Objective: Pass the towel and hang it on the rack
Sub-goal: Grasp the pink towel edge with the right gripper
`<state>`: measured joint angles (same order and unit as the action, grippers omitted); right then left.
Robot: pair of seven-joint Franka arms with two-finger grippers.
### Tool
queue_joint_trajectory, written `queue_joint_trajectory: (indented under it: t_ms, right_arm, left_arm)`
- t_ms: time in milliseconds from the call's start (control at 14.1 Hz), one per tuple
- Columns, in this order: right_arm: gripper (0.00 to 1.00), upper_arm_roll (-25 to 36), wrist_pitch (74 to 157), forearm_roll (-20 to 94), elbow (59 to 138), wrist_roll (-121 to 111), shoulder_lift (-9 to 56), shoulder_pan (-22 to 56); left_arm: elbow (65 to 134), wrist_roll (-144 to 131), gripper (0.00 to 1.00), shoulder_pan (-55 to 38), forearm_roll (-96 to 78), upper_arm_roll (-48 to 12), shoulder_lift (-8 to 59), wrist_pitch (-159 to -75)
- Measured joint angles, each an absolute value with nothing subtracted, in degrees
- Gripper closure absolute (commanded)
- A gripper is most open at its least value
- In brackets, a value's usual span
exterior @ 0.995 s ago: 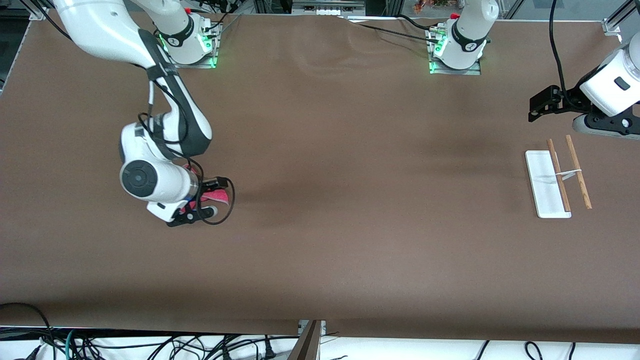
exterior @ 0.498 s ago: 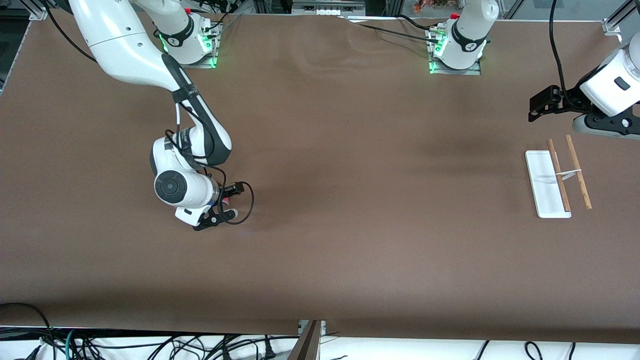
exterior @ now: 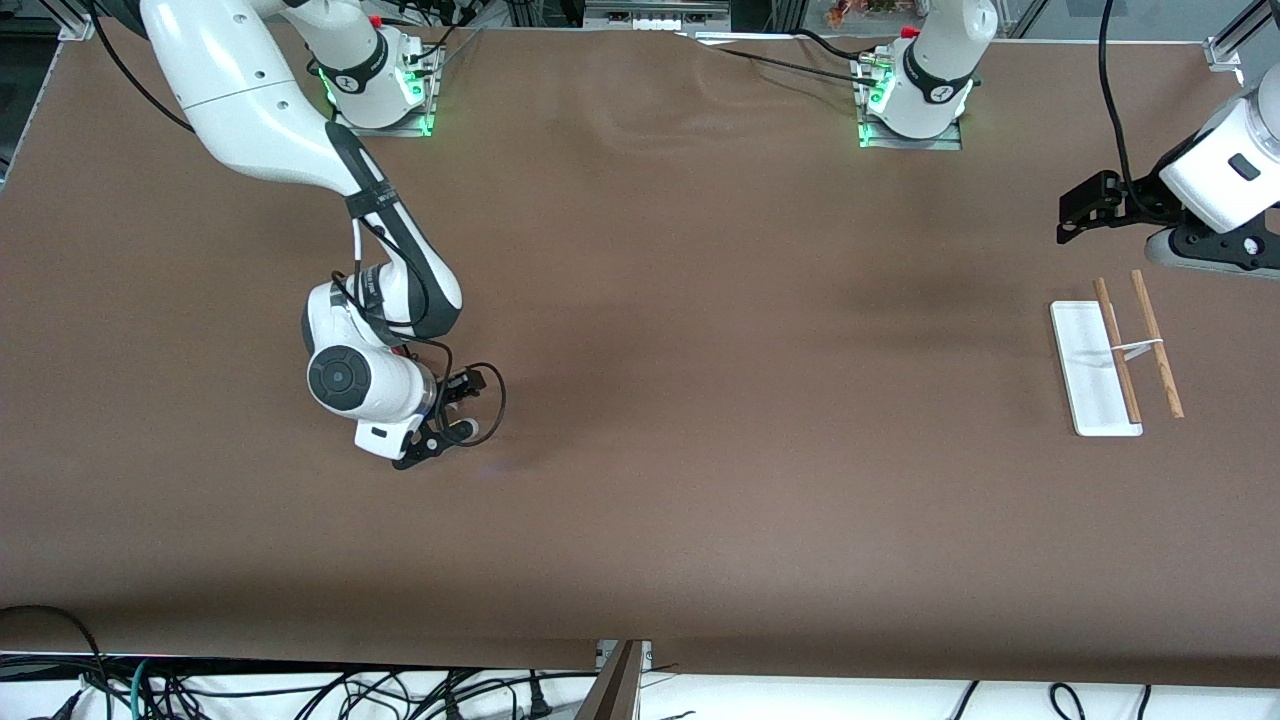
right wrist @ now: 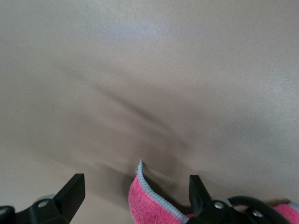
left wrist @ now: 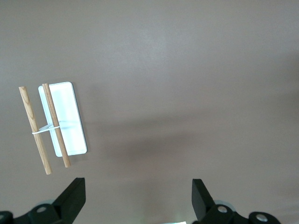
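Observation:
The pink-red towel [right wrist: 149, 203] with its grey stitched edge lies between the fingers of my right gripper [right wrist: 133, 198], one corner curled up off the table. The jaws stand wide apart on either side of it. In the front view the right gripper [exterior: 447, 402] is low over the table toward the right arm's end, and the hand hides the towel. The rack [exterior: 1092, 375], a white base with two wooden rods [exterior: 1157, 342], stands toward the left arm's end. My left gripper [exterior: 1072, 222] waits open and empty above the table beside the rack [left wrist: 65, 119].
The brown table cover [exterior: 700, 400] has slight wrinkles near the arm bases. Cables hang under the table edge nearest the camera [exterior: 300, 690].
My right arm has moved toward the left arm's end and come down over the towel, which showed beside the hand earlier and is now hidden in the front view. The left arm has not moved.

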<state>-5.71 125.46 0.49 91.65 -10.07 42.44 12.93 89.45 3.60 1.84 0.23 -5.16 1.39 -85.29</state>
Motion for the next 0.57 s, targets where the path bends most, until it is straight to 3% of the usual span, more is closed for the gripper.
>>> queue_joint_trajectory:
  t_ms: [213,427,569]
  right_arm:
    - [0.67,-5.6,125.5,0.5,92.5,-12.5,42.6,11.6]
    - [1.0,-5.6,125.3,0.5,92.6,-13.3,42.5,10.6]
    - [1.0,-5.7,124.8,0.8,92.6,-13.1,42.4,10.6]
  left_arm:
    - [89.5,3.6,0.0,1.8,0.2,-5.2,1.4,-85.3]
    - [89.5,3.6,0.0,1.8,0.2,-5.2,1.4,-85.3]
    - [89.5,3.6,0.0,1.8,0.2,-5.2,1.4,-85.3]
